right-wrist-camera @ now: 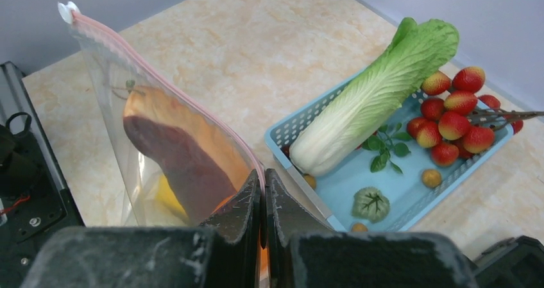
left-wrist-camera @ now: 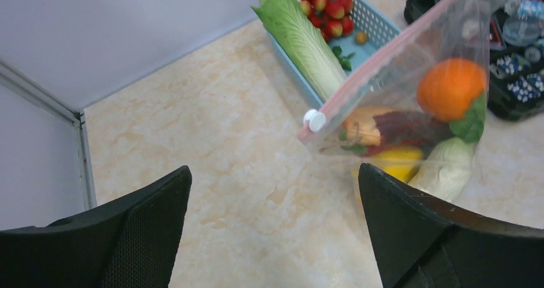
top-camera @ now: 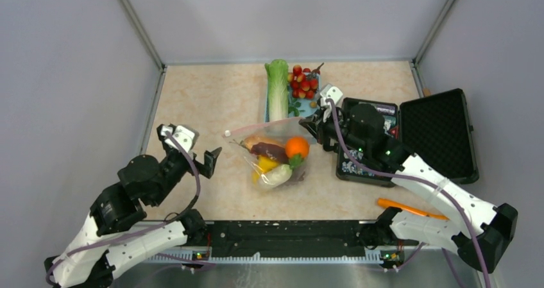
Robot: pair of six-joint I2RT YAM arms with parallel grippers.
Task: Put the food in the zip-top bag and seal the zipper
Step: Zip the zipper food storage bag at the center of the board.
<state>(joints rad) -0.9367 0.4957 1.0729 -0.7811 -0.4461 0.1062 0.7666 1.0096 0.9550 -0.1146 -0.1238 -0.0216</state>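
The zip-top bag (top-camera: 276,156) stands mid-table, and an orange (top-camera: 297,147), a dark purple piece (left-wrist-camera: 410,126), yellow fruit (left-wrist-camera: 398,160) and a pale green-white piece (top-camera: 277,176) show through it. Its pinkish zipper (left-wrist-camera: 385,54) runs along the top, with a white slider (left-wrist-camera: 314,120) at the left end. My right gripper (right-wrist-camera: 263,172) is shut on the zipper's right end. My left gripper (left-wrist-camera: 274,169) is open and holds nothing, left of the bag and apart from it. A green cabbage (right-wrist-camera: 378,95) and cherry tomatoes (right-wrist-camera: 455,118) lie in the blue basket (right-wrist-camera: 410,179).
An open black hard case (top-camera: 436,134) sits at the right, behind my right arm. An orange-handled tool (top-camera: 410,208) lies near the front right edge. Grey walls close in the table on the left, back and right.
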